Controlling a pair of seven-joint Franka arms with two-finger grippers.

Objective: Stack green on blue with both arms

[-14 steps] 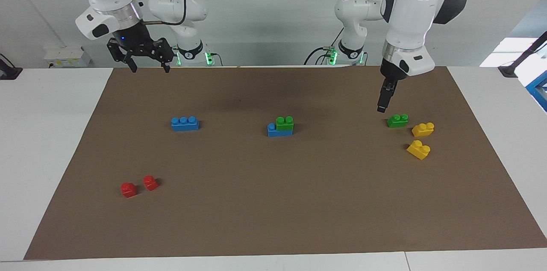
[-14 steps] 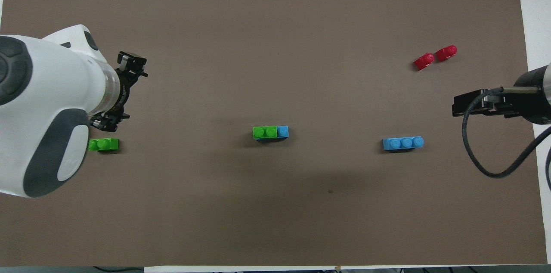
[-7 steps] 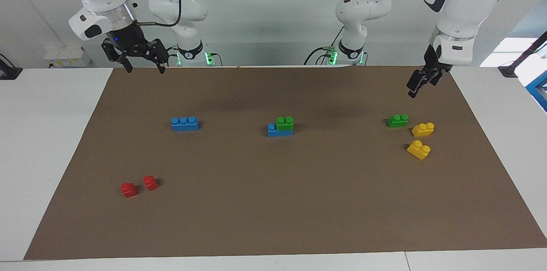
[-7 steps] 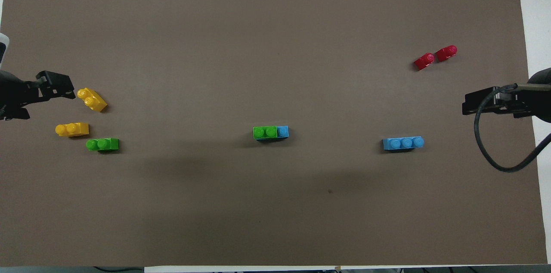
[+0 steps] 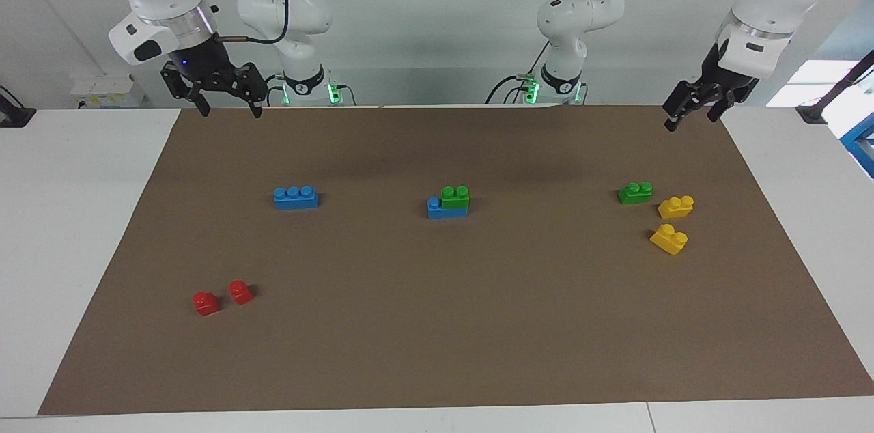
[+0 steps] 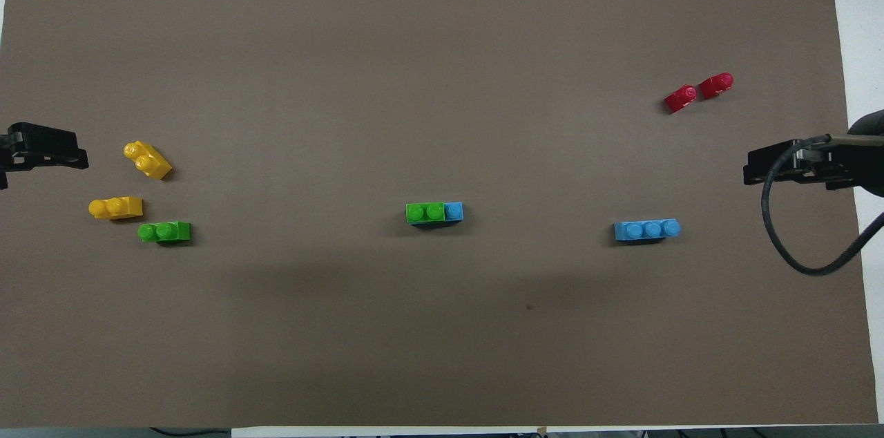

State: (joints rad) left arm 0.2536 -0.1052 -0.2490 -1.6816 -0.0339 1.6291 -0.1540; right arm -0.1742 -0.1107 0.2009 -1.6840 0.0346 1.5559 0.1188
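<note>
A green brick (image 5: 455, 196) sits on one end of a blue brick (image 5: 444, 209) at the mat's middle; the stack also shows in the overhead view (image 6: 425, 211). A second green brick (image 5: 635, 192) (image 6: 164, 231) lies loose toward the left arm's end. A second blue brick (image 5: 295, 197) (image 6: 647, 229) lies loose toward the right arm's end. My left gripper (image 5: 691, 119) is open and empty, raised over the mat's edge at its own end. My right gripper (image 5: 230, 109) (image 6: 760, 166) is open and empty, raised over the mat's edge at its end.
Two yellow bricks (image 5: 676, 206) (image 5: 669, 239) lie beside the loose green brick, farther from the robots. Two small red bricks (image 5: 206, 302) (image 5: 240, 291) lie toward the right arm's end, farther from the robots than the loose blue brick. A brown mat (image 5: 437, 324) covers the table.
My left gripper has risen higher and drawn back to the mat's edge, uncovering the yellow bricks in the overhead view. My right gripper has barely moved. No brick has moved.
</note>
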